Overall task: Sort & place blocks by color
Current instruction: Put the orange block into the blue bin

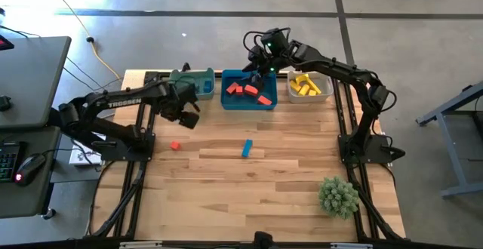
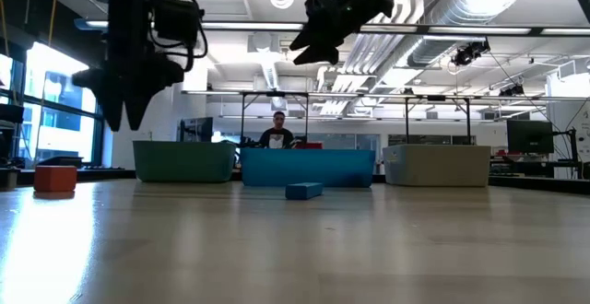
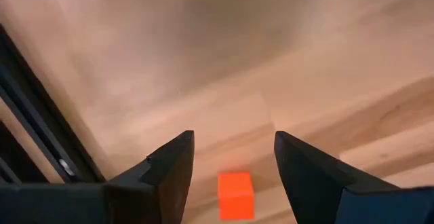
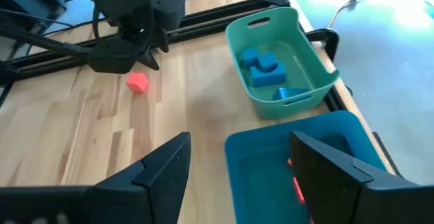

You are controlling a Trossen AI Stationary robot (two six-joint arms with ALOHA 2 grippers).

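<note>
Success with the red cube [image 3: 235, 195], lying on the bare table [image 1: 226, 196] below the left gripper [image 3: 232, 157], looks to depend on dropping those spread, empty fingers straight down astride it, while the right gripper [image 4: 239, 157] hovers open and empty above the blue bin [image 4: 271, 163].

Low view: red block [image 2: 55, 178] far left, blue block [image 2: 303, 191] before blue bin [image 2: 309, 168]; teal bin [image 2: 184, 161], grey-white bin [image 2: 437, 165] flank it.
</note>
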